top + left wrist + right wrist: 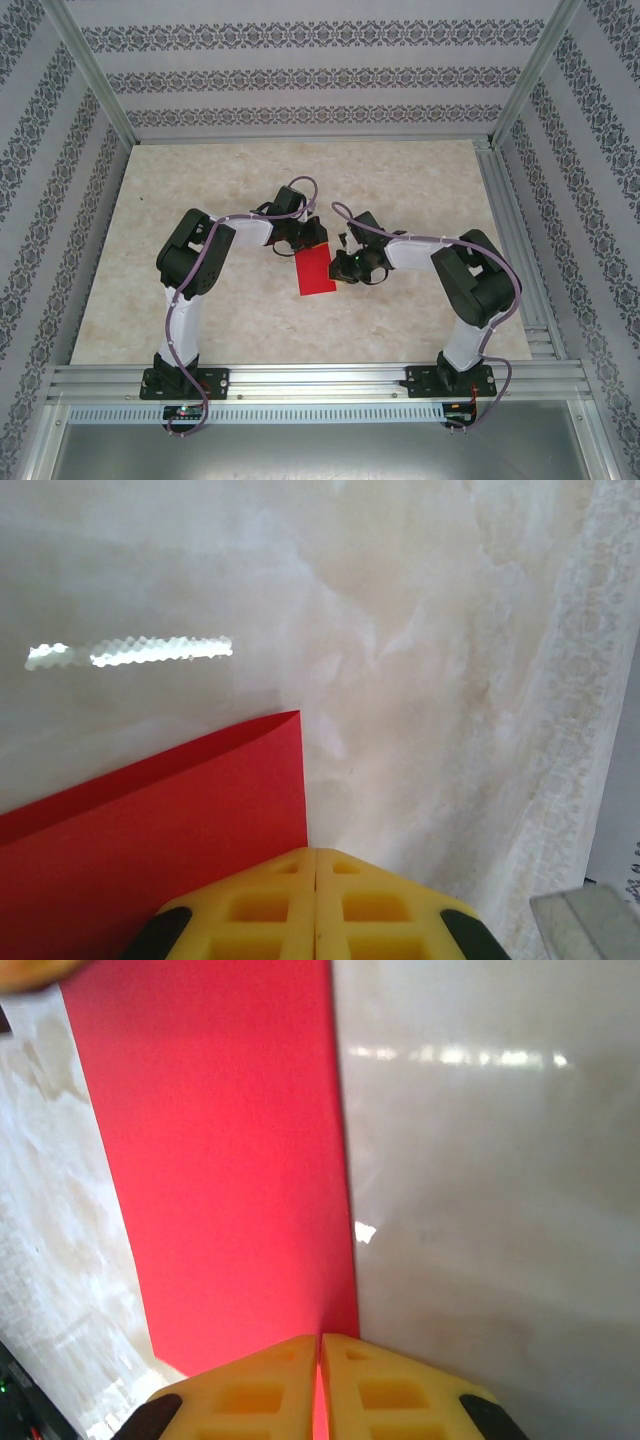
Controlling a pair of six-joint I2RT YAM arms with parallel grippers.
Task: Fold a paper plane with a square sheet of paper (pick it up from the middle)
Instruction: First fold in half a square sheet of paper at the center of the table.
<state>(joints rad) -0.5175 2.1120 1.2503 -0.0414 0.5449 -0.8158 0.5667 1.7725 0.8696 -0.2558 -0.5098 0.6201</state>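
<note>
The red sheet of paper [315, 272] lies folded into a narrow rectangle on the middle of the table. Two layers show along its edge [150, 830] in the left wrist view. My left gripper [308, 240] is shut, its yellow fingertips [315, 852] at the sheet's far end, right on its edge; no red shows in the seam. My right gripper [340, 265] is at the sheet's right long edge. Its jaws [320, 1338] are slightly open, with red showing in the slit between them. The paper plane is out of view.
The marbled table [200, 200] has free room on all sides of the paper. Aluminium rails [320, 382] run along the near edge and the right side [515, 230]. Patterned walls [300, 75] close in the back and sides.
</note>
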